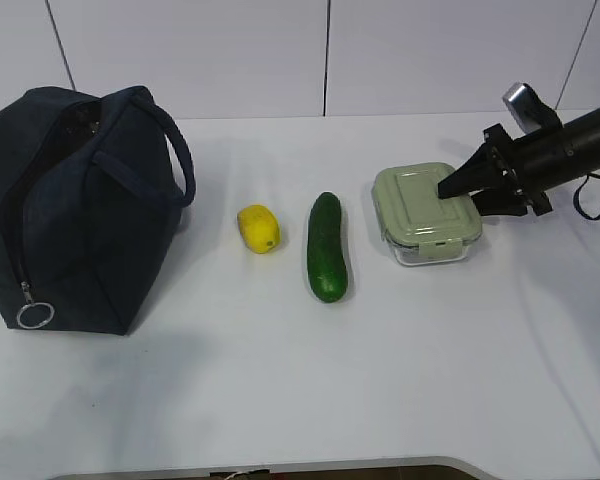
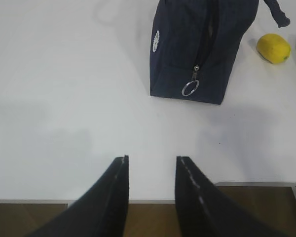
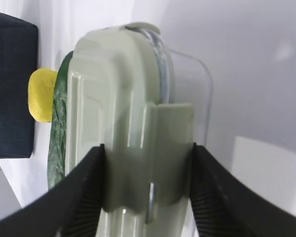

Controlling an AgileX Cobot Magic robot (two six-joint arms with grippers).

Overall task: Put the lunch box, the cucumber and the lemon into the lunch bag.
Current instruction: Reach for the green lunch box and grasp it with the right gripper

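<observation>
I have the right end effector (image 1: 458, 192) at the lunch box (image 1: 425, 214), its jaws straddling the box's right side, pads against the lid's sides; a firm clamp I cannot confirm. The box's long axis runs front to back, with the bag (image 1: 75, 205) far left on the worktop (image 1: 300, 390). Box: clear glass, sage lid, clips down. Left end effector (image 2: 152, 170) hangs spread and empty, nearer the bag. Cucumber (image 1: 327, 246) and lemon (image 1: 259, 228) lie between.

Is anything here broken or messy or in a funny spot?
Nothing stands out. The bag stands at the left, unzipped, with nothing in it yet. The lemon, cucumber and lunch box lie in a neat row beside it, all whole, nothing spilled. The right gripper has its fingers on both sides of the box's lid.
</observation>
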